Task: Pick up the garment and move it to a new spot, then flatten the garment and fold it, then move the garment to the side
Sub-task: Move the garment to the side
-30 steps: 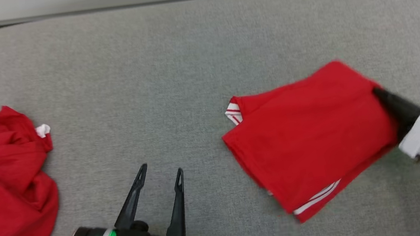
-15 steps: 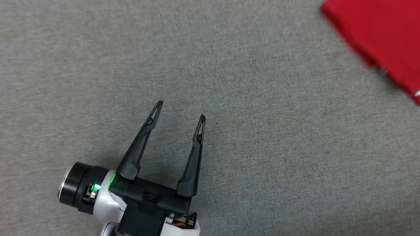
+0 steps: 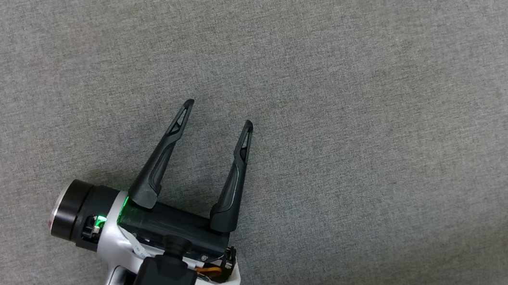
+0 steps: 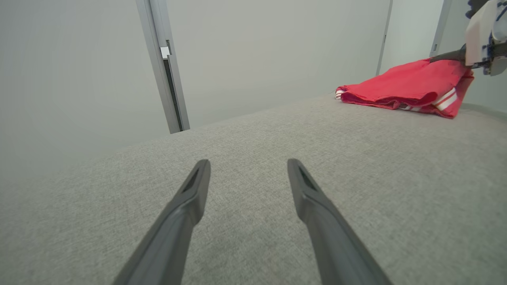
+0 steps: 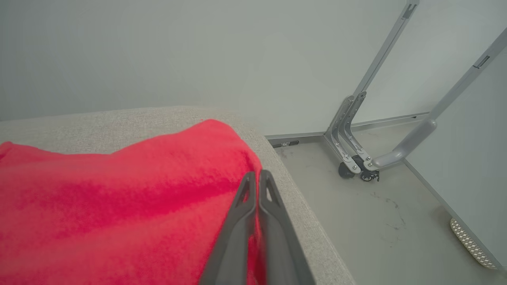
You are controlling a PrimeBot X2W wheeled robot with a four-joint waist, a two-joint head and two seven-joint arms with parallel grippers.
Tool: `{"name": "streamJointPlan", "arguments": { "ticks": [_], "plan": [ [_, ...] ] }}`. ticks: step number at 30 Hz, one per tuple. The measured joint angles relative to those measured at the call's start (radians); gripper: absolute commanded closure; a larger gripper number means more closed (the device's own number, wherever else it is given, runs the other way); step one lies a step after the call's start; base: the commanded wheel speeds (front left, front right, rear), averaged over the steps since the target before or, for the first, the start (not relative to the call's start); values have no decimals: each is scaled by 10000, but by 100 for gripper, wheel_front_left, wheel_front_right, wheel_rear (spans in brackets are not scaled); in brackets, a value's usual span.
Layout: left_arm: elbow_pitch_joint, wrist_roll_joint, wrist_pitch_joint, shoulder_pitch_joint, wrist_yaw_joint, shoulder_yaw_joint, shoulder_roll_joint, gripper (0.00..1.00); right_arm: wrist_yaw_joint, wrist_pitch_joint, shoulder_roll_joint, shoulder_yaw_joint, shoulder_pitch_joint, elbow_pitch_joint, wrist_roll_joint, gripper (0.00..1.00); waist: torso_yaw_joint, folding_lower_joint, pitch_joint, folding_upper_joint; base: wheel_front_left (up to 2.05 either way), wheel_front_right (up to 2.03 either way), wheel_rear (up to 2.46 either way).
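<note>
Left wrist view has the red garment (image 4: 400, 85) lying folded at the far end of the grey table (image 4: 356, 166). One edge is lifted where the right gripper (image 5: 257, 175) pinches it, jaws closed tight. The left gripper (image 3: 218, 113) hangs wide open, holding nothing. It looks like soft, light, floppy cloth. Best to grip the thick folded edge, or the layers may slide apart.

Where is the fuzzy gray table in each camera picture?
Head view: the gray table lies all around the open left gripper.
Left wrist view: lower half, carrying the red garment at upper right.
Right wrist view: a band from left to bottom middle, beneath the garment.
Shared landmark in both wrist views: the garment, pinched by the shut right gripper.
</note>
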Motion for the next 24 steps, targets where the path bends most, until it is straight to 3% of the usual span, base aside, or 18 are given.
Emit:
{"name": "streamJointPlan", "arguments": {
  "ticks": [4,5,10,13,20,24],
  "plan": [
    [-15,-6,0,-29,54,-58,77,0,0,-165,-56,-13,-311,600,-416,100,50,0,16,0,0,0,0],
    [-13,-19,-2,-43,65,-84,75,0,0,-182,-90,-33,-431,792,-569,0,83,0,16,0,0,0,0],
    [105,-219,4,-162,232,-190,-33,0,2,-293,-176,-596,-1141,1521,-2750,0,303,-1,-116,0,0,0,0],
    [307,-385,17,-156,366,-205,-92,0,0,-303,401,-1565,-871,1298,-4414,0,398,0,-372,0,0,0,0],
    [872,-1093,27,267,717,0,-384,0,4,-307,3582,-5095,2772,-1563,-7390,0,607,0,-1567,0,0,0,0],
    [1206,-1601,25,792,874,316,-629,0,6,-307,5532,-6502,5028,-3099,-8426,0,771,-1,-2479,0,0,0,0]
  ]
}}
